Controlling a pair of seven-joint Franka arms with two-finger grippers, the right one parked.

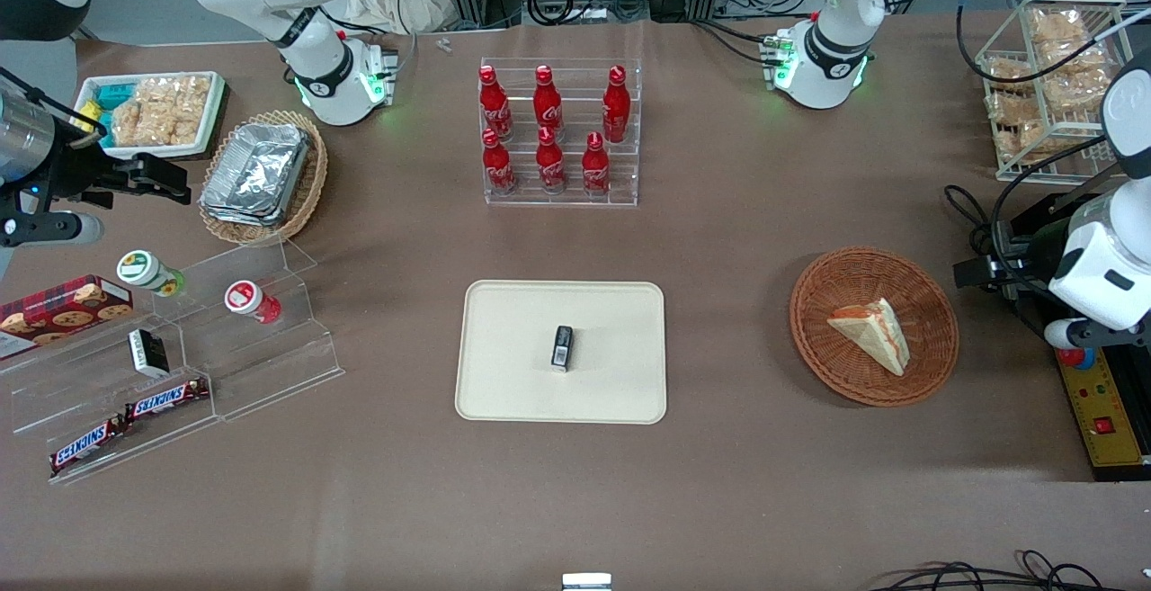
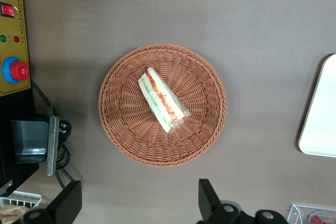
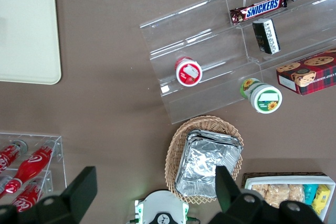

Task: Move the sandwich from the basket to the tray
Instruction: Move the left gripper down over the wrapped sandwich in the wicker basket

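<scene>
Well, the sandwich (image 1: 870, 334) lies flat in the round brown basket (image 1: 935, 339), filling edge showing, not yet lifted. High above it hangs the working arm's gripper (image 2: 137, 203), jaws wide apart, seemingly lining up a descent. Nearby on the brown bench (image 1: 737, 240) the cream tray (image 1: 513, 375) already carries a small dark packet (image 1: 562, 347).

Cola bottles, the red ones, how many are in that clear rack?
6, in the clear rack: three on the upper step, three on the step nearer the camera. The open end effector is above the basket.
</scene>
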